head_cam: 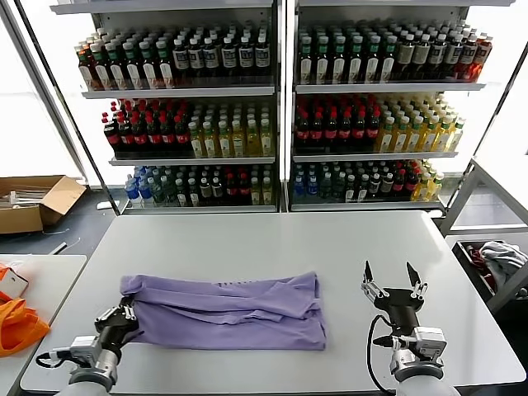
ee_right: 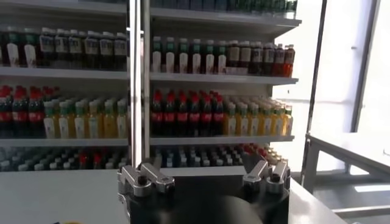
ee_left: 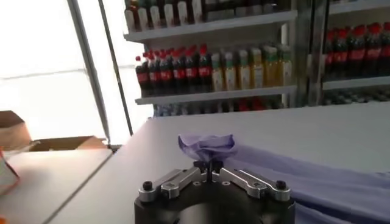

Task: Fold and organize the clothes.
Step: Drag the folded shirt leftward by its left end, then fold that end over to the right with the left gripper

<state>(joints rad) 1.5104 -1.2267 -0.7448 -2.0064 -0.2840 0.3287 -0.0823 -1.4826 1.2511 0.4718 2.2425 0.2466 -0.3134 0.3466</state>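
Lavender T-shirt (head_cam: 224, 311) lies on the white counter (head_cam: 272, 243), already folded into a long band, nearer my left side. Thin, soft, light fabric; it will sag and slide apart if lifted from one point, so best taken at an end hem or corner, through all layers. My left gripper (head_cam: 124, 316) sits at the shirt's left end, jaws closed on a bunched fold of cloth (ee_left: 206, 146). My right gripper (head_cam: 394, 287) hovers over bare counter, well apart from the shirt, jaws spread wide, holding nothing. Orange fabric (head_cam: 16, 323) rests on the side table.
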